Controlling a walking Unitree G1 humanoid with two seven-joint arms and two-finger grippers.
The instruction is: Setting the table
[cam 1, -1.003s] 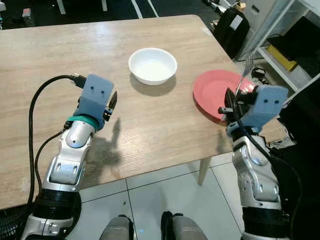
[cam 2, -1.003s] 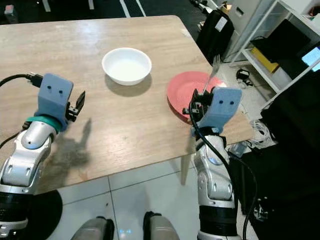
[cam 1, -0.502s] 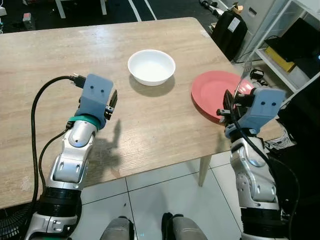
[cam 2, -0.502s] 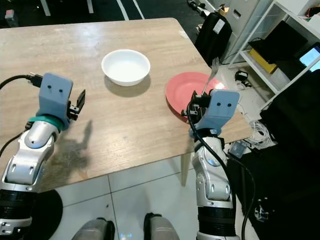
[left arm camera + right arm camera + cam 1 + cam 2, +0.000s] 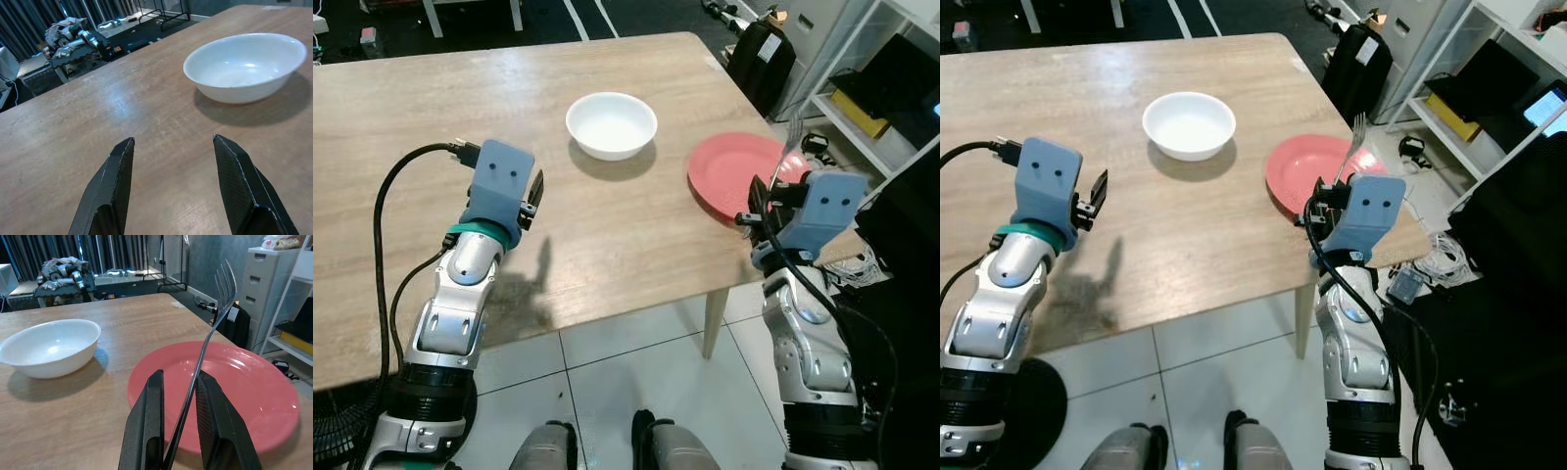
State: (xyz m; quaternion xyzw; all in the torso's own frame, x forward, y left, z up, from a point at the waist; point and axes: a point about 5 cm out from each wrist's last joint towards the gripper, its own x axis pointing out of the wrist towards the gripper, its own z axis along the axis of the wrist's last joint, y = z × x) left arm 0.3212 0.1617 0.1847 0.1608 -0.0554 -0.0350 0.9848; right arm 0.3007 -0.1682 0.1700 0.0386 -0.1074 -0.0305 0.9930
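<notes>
From my head, the white bowl (image 5: pixel 611 123) sits mid-counter (image 5: pixel 401 137) and the red plate (image 5: pixel 734 174) near the right edge, with my right gripper (image 5: pixel 762 204) just beside it. My left wrist shows my left gripper (image 5: pixel 171 188) with fingers apart over bare wood. My right wrist shows fingers clamped low on a fork (image 5: pixel 210 328), tines up: thin, stiff, slick metal, likely to pivot unless gripped mid-handle.

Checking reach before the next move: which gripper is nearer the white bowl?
Left. The left gripper hangs open over the table just short of the white bowl. The right gripper, shut on the fork, sits at the red plate's near edge, farther off.
</notes>
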